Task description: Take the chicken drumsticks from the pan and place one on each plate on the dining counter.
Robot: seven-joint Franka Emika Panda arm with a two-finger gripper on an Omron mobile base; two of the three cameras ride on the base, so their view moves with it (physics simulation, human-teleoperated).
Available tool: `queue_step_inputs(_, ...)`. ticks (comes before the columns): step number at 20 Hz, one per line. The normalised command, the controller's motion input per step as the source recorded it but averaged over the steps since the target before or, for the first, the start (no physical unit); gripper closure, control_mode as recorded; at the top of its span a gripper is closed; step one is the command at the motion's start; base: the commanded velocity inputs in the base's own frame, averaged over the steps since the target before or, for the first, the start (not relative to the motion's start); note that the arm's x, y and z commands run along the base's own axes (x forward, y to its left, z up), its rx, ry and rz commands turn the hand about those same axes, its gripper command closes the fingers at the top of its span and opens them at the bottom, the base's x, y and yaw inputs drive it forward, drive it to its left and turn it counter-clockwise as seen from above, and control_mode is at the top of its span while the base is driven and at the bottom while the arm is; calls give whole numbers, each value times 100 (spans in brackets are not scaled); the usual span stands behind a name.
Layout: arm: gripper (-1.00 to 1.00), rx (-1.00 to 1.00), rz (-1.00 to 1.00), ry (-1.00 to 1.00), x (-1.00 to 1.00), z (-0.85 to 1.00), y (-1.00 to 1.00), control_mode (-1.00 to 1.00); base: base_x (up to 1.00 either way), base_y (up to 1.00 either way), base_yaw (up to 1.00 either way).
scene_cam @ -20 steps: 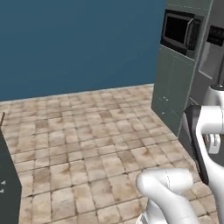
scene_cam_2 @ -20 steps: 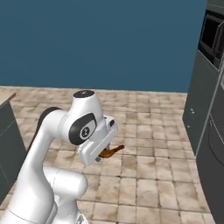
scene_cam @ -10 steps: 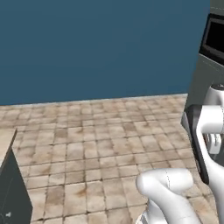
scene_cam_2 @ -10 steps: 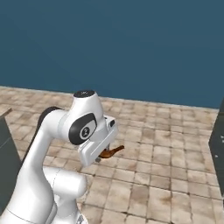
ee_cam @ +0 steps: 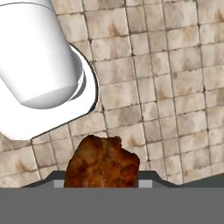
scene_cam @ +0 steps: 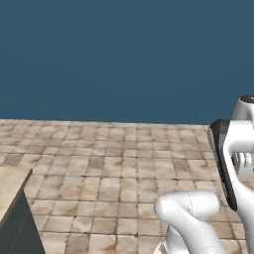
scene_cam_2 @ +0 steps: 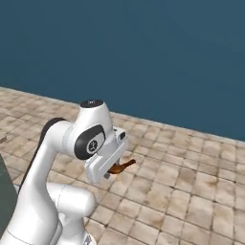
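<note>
My gripper (scene_cam_2: 115,170) is shut on one orange-brown chicken drumstick (scene_cam_2: 122,166), held in the air above the tiled floor. The thin bone end sticks out to the right of the hand in the right base view. In the hand view the browned bulbous end of the drumstick (ee_cam: 102,162) sits between the fingers of the gripper (ee_cam: 103,183). The pan and the plates are out of view. A beige-topped counter corner (scene_cam: 11,184) with a dark side panel shows at the lower left of the left base view; I cannot tell whether it is the dining counter.
Beige tiled floor (scene_cam: 119,168) stretches ahead to a plain blue wall (scene_cam: 124,54). A dark panel edge (scene_cam_2: 3,191) shows at the lower left of the right base view.
The base has turned, so both base views have swung. The tall cabinet with the oven has slid out on the right and the counter corner has come in on the left. The drumstick stays gripped.
</note>
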Motion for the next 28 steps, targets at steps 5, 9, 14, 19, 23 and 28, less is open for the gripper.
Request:
queue_step_inputs(5, 100, 0, 0, 0, 0, 0, 0, 100, 100, 0, 41)
queue_step_inputs(9, 100, 0, 0, 0, 0, 0, 0, 100, 96, 0, 43)
queue_step_inputs(14, 100, 0, 0, 0, 0, 0, 0, 100, 93, 0, 46)
queue_step_inputs(19, 100, 0, 0, 0, 0, 0, 0, 100, 99, 0, 52)
queue_step_inputs(23, 100, 0, 0, 0, 0, 0, 0, 100, 100, 0, 54)
queue_step_inputs(28, 100, 0, 0, 0, 0, 0, 0, 100, 100, 0, 50)
